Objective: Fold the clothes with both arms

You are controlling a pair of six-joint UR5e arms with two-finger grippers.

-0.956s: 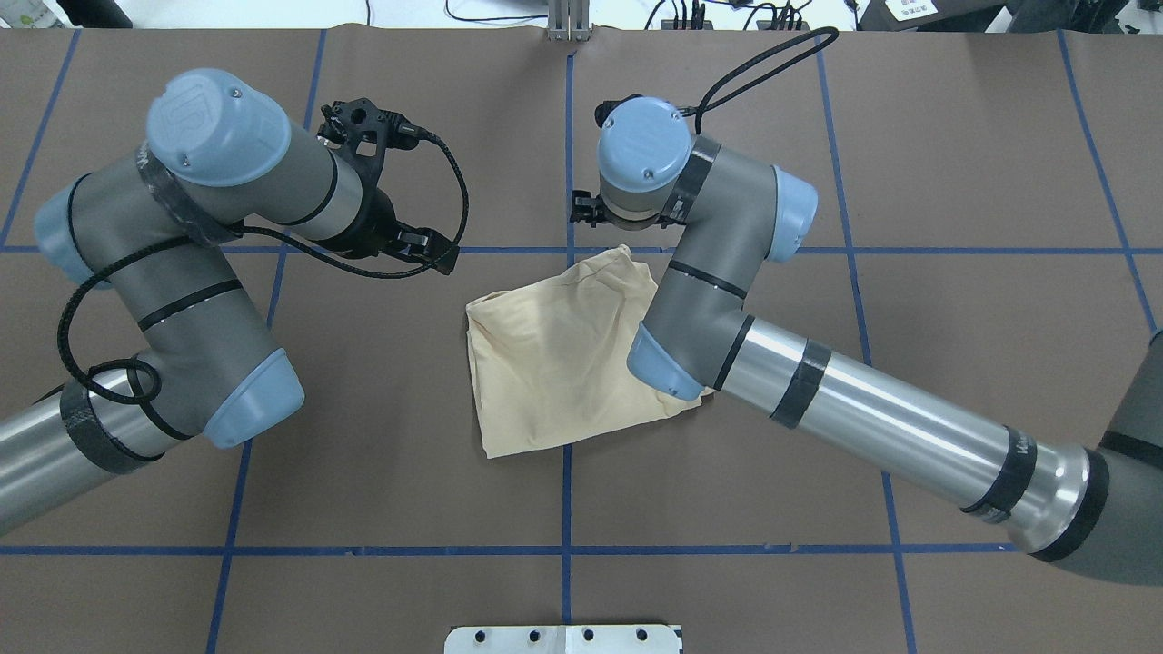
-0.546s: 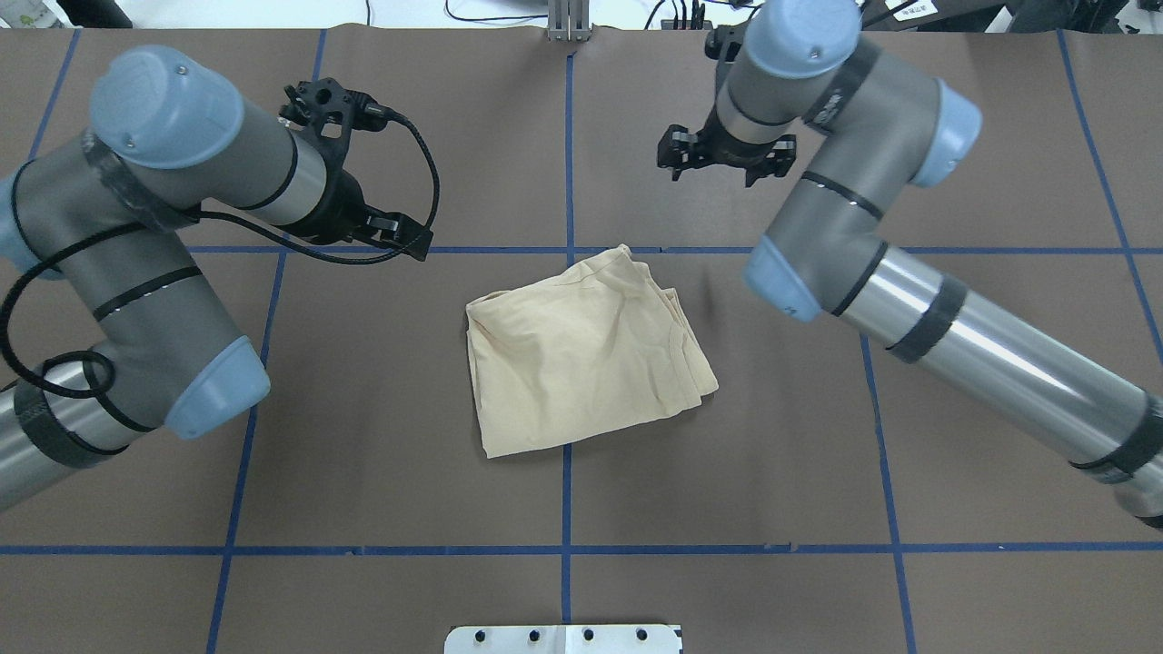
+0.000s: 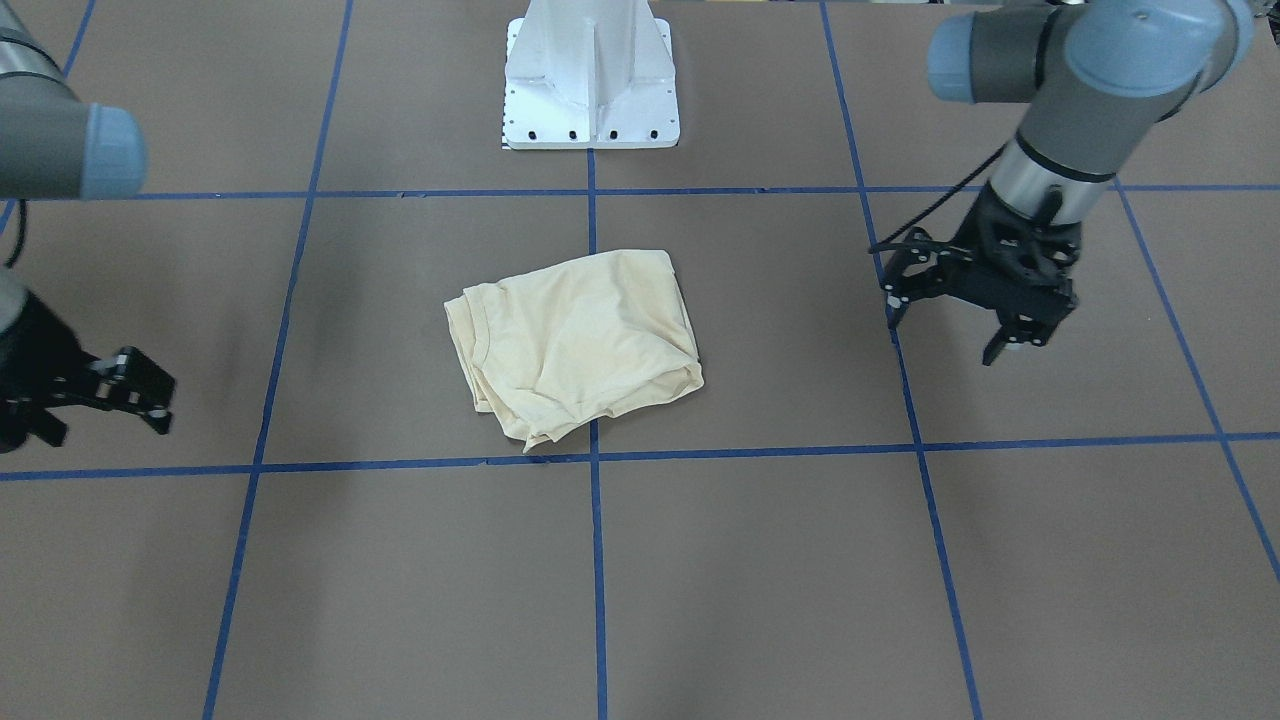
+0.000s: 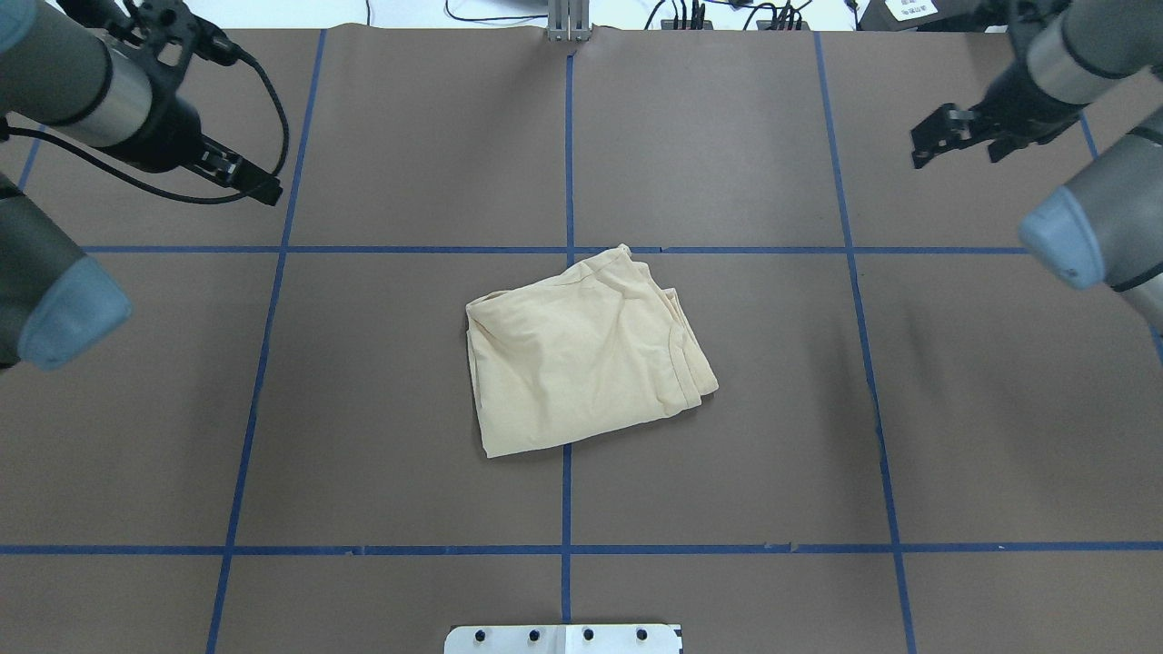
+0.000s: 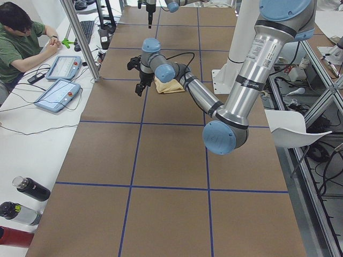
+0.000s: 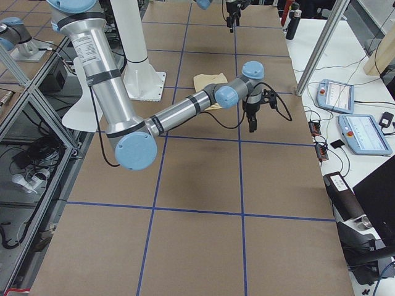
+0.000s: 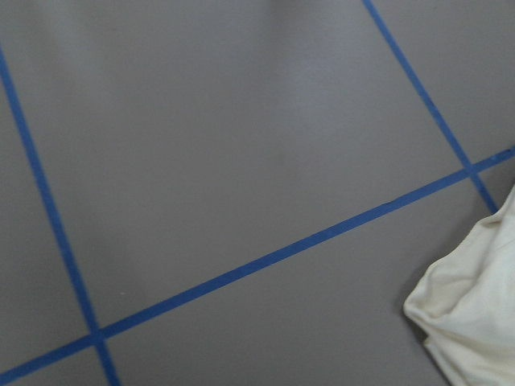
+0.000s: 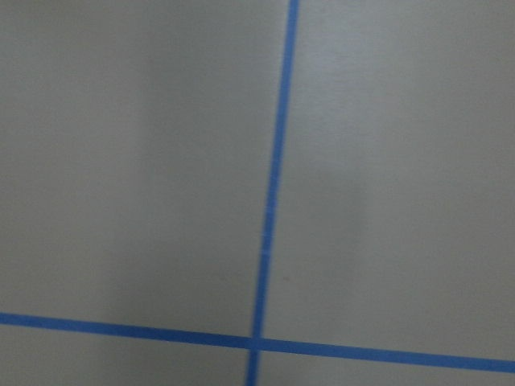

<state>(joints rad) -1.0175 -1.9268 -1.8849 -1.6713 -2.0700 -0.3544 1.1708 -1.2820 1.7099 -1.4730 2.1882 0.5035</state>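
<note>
T-shirt (image 4: 581,354) folded, corner visible from left wrist

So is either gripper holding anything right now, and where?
Nothing. The left gripper and right gripper are both open and empty, well apart from the folded T-shirt.

Thin matt cloth T-shirt (image 4: 581,354)

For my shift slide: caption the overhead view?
Folded cream T-shirt lies centred; left gripper and right gripper open, well clear.
</note>
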